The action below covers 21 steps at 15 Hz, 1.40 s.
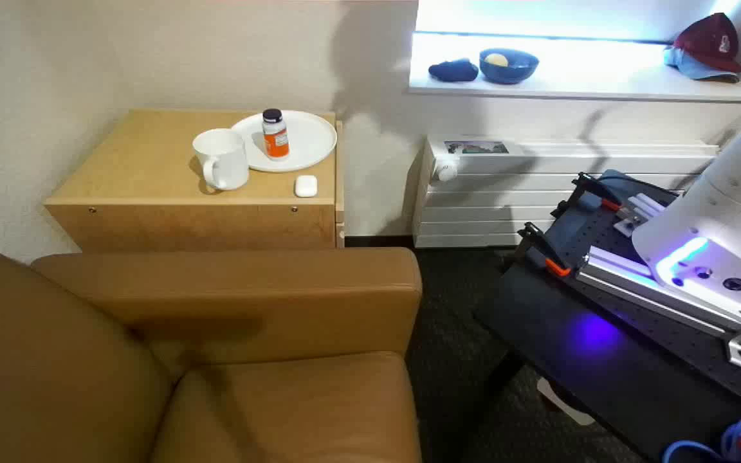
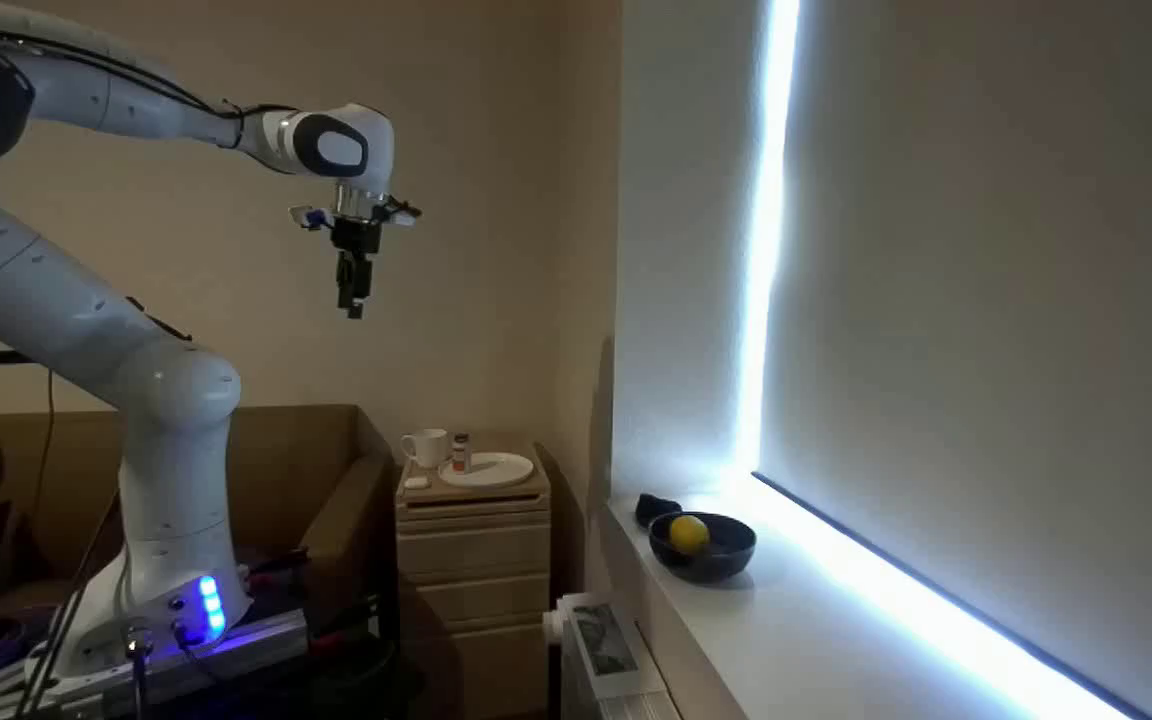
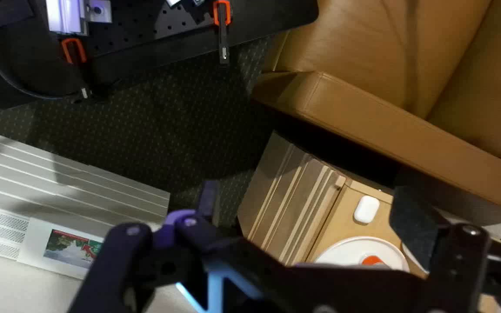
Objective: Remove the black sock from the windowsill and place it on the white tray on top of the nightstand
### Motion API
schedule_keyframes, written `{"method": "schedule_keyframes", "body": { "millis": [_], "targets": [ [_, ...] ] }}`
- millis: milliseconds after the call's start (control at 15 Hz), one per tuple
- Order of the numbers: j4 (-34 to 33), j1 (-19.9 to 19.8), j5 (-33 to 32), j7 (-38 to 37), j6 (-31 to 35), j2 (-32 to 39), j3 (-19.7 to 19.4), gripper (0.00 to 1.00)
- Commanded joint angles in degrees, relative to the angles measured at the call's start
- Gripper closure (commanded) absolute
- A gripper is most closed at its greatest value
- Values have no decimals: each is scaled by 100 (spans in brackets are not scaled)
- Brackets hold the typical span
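The black sock (image 1: pixel 453 70) lies bunched on the windowsill (image 1: pixel 589 74), beside a dark bowl. The sock also shows behind the bowl in an exterior view (image 2: pixel 652 508); it is out of the wrist view. The round white tray (image 1: pixel 314 138) sits on the wooden nightstand (image 1: pixel 158 154), with an orange-labelled bottle (image 1: pixel 276 138) standing on it. The tray is partly hidden by the gripper in the wrist view (image 3: pixel 342 252). My gripper (image 2: pixel 352 308) points down in mid-air, high above and apart from the sock and tray. In the wrist view its fingers (image 3: pixel 311 213) are wide apart with nothing between them.
The bowl (image 1: pixel 509 69) holds a yellow fruit; caps (image 1: pixel 708 48) sit at the sill's far end. A white mug (image 1: pixel 222 161) and small white case (image 1: pixel 306 186) stand near the tray. A radiator (image 1: pixel 570 186) is below the sill, a brown armchair (image 1: pixel 235 283) beside the nightstand.
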<state>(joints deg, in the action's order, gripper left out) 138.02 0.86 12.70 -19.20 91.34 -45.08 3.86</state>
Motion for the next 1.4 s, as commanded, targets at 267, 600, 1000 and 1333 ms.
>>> {"method": "schedule_keyframes", "body": {
  "millis": [267,600,1000,1333],
  "targets": [
    [-20,-130,57,69,-33,2,85,0],
    [-20,-130,57,69,-33,2,85,0],
    [-141,-498,-68,-373,468,482,72,0],
    [-465,-1292,-281,-502,1329,1519,-717,0]
  ]
}}
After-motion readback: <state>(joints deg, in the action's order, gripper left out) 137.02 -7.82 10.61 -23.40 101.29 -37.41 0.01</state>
